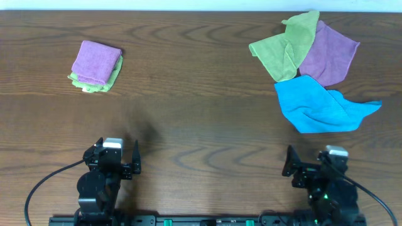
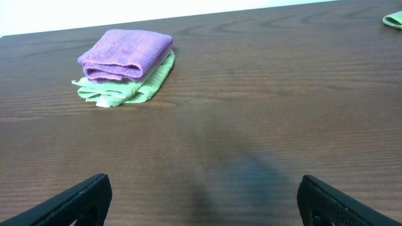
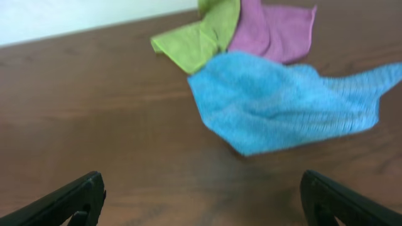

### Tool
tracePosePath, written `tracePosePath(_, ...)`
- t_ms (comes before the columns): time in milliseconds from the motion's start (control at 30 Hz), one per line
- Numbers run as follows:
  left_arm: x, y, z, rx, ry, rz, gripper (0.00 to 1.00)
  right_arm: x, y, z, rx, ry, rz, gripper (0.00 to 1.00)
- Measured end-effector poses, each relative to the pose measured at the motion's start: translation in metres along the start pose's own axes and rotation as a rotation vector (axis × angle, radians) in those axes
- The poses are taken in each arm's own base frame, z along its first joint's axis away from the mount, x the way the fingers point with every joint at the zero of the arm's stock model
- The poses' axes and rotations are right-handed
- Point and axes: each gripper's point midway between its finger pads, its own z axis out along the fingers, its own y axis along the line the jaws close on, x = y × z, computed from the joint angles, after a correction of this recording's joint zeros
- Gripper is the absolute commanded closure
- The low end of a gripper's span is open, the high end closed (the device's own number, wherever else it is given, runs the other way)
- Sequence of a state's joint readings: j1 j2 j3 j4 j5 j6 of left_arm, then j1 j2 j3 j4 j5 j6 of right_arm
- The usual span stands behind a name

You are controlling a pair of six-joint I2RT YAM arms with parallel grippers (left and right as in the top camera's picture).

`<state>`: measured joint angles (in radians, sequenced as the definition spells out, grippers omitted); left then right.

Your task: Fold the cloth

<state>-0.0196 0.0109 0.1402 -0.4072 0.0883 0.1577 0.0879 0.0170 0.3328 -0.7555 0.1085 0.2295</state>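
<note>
Three unfolded cloths lie at the back right: a blue cloth (image 1: 320, 105) (image 3: 282, 103), a purple cloth (image 1: 330, 53) (image 3: 276, 31) and a green cloth (image 1: 286, 45) (image 3: 198, 37), overlapping. At the back left a folded purple cloth (image 1: 96, 61) (image 2: 125, 53) rests on a folded green cloth (image 1: 94, 81) (image 2: 129, 88). My left gripper (image 1: 117, 160) (image 2: 204, 204) is open and empty near the front edge. My right gripper (image 1: 311, 168) (image 3: 201, 201) is open and empty, in front of the blue cloth.
The brown wooden table (image 1: 201, 125) carries both cloth groups. A pale wall edge runs along the back. Black cables trail from both grippers at the front.
</note>
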Motion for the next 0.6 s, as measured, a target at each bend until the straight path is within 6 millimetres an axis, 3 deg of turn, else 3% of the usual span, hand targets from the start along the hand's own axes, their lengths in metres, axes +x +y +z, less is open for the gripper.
tracePosePath(367,0.0,0.0,0.0,-0.003,0.0,0.0,0.04,0.055,-0.008,0.03,0.019,0.125,-0.06,0.01)
tracePosePath(600,0.0,0.001,0.0,-0.003,0.0,0.0,0.05,0.057,-0.009,0.031,0.02,0.13,-0.068,0.01)
